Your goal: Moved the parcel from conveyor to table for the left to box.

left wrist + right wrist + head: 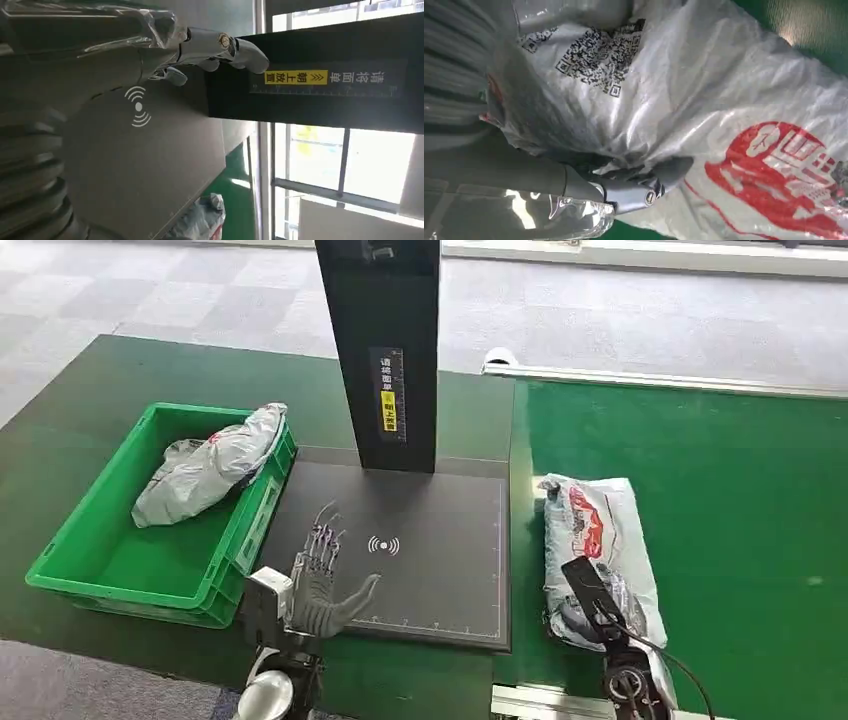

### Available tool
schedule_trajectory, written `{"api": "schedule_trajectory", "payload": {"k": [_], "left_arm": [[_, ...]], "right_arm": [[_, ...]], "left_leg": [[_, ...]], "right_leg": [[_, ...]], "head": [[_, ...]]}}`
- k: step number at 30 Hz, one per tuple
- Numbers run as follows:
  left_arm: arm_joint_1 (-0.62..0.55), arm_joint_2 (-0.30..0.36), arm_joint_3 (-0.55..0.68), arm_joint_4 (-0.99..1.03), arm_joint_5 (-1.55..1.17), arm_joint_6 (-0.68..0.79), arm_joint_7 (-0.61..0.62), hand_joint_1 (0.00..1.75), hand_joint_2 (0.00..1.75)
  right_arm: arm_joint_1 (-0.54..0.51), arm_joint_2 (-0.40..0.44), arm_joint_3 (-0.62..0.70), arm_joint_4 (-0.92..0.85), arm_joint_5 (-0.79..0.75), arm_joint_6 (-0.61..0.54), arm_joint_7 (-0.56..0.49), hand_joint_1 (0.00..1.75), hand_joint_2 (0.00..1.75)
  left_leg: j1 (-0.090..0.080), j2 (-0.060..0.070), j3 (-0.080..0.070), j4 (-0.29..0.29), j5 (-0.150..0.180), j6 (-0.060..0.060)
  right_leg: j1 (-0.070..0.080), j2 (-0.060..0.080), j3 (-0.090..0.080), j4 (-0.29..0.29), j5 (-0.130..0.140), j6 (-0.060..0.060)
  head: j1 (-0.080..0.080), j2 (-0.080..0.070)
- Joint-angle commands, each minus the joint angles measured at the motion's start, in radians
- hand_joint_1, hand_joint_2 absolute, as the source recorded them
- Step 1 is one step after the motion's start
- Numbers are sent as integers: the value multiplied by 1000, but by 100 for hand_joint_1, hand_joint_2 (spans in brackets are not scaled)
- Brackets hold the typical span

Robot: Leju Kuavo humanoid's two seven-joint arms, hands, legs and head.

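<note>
Head view. Parcel (595, 540), grey-white plastic with red print, lying on the green conveyor (720, 490) at about 4 o'clock, just right of the black scan pad (420, 530). Right hand (590, 605) resting on the parcel's near end, dark fingers (585, 580) laid over the top; grasp or mere contact not determinable here. Left hand (320, 585) at 7 o'clock over the near left corner of the scan pad, fingers (322, 540) spread and released, holding nothing. Green crate (95, 540) on the dark tabletop (80, 390) at 9 o'clock, a second grey bag (210, 465) leaning inside against its far right wall. Black upright post (385, 350) with yellow label at 12 o'clock, standing at the pad's far edge.

Left wrist view. Left hand (150, 50) extended above the scan pad (145, 170) with its wireless symbol; fingers (225, 47) straight, apart, gripping nothing. Post (320, 80) beyond the fingertips. Parcel (202, 222) partly visible past the pad's edge.

Right wrist view. Parcel (704, 100) close up, printed code label and red logo showing. Right hand (589, 180) pressed into the plastic, thumb (654, 182) wrapped against a fold, film bunched around it: grasping the parcel.
</note>
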Motion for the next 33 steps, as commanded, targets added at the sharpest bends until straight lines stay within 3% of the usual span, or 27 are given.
{"api": "schedule_trajectory", "payload": {"k": [1,12,14,16,18,22,27,30,33], "left_arm": [[4,10,15,11,1,1,13,0,175],[17,14,11,8,8,11,12,0,175],[30,13,17,1,10,18,0,0,175],[43,14,28,-15,11,27,-18,0,175],[53,19,40,-36,9,33,-33,0,175],[64,33,62,-85,9,34,-75,0,175],[57,45,73,-127,1,44,-94,0,175],[53,44,70,-133,-15,51,-107,0,175],[50,44,71,-136,-15,51,-108,0,175]], "right_arm": [[-15,-1,13,69,-4,-7,0,175,175],[19,0,12,-6,-6,-41,-42,175,175],[29,9,11,-46,-1,-88,-93,175,175],[44,25,11,-128,-10,-173,-208,175,175],[88,53,25,-303,-62,-231,-346,175,175],[179,45,163,-592,-55,-305,-487,175,175],[175,21,353,-630,-31,-268,-589,175,175],[173,17,458,-585,-149,-126,-620,175,175],[173,23,477,-556,-148,-142,-627,175,175]], "left_leg": [[1,0,2,-1,0,0],[1,-1,3,-1,0,0],[2,-2,2,-2,1,-1],[1,-1,2,-1,0,-1],[0,0,0,0,0,-1],[0,0,-4,1,-1,-1],[1,3,-6,1,-1,-1],[1,1,-5,0,0,-1],[2,2,-3,-2,0,-1]], "right_leg": [[1,0,2,-1,1,-1],[1,-1,3,-2,0,-1],[2,-2,3,-3,1,-2],[1,0,2,-1,0,-1],[0,0,0,0,0,-1],[1,2,-4,2,-1,-2],[1,4,-7,2,0,-2],[1,2,-6,0,0,-1],[3,3,-3,-2,1,-2]], "head": [[-1,0],[0,0],[0,0],[0,0],[0,0],[0,0],[-1,0],[-1,0],[-1,0]]}}
